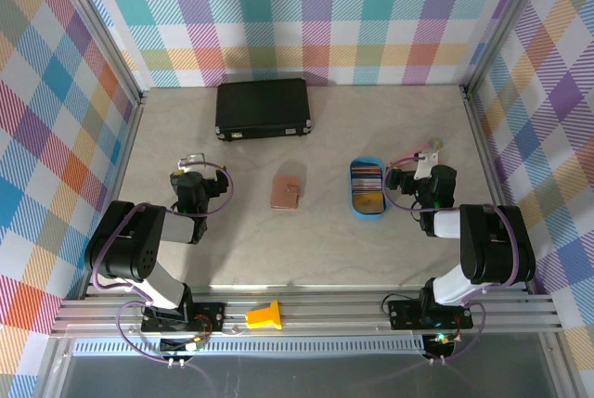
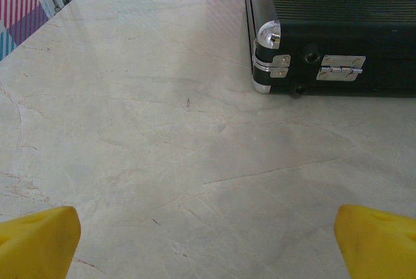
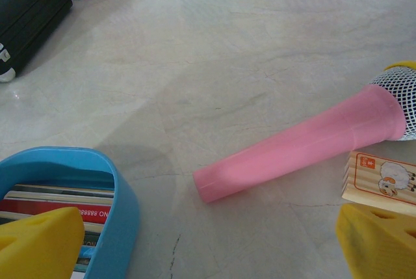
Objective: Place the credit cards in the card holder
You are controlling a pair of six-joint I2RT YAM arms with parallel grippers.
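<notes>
Right gripper (image 3: 208, 252): jaws spread wide, nothing held. Credit cards (image 3: 60, 199) are stacked in blue tray (image 3: 127, 209) just beside it. Card holder (image 1: 285, 192) is laid between both arms; left gripper (image 2: 208, 246) likewise spread, empty.

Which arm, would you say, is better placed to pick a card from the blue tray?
Likely right: its open tool sits beside the tray of credit cards; the left tool is farther.

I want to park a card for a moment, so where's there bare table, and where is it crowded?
Bare: the stretch between the card holder and the black case, and the gap between holder and blue tray. Crowded: right of the tray, around the pink microphone, wooden block and right hand.
</notes>
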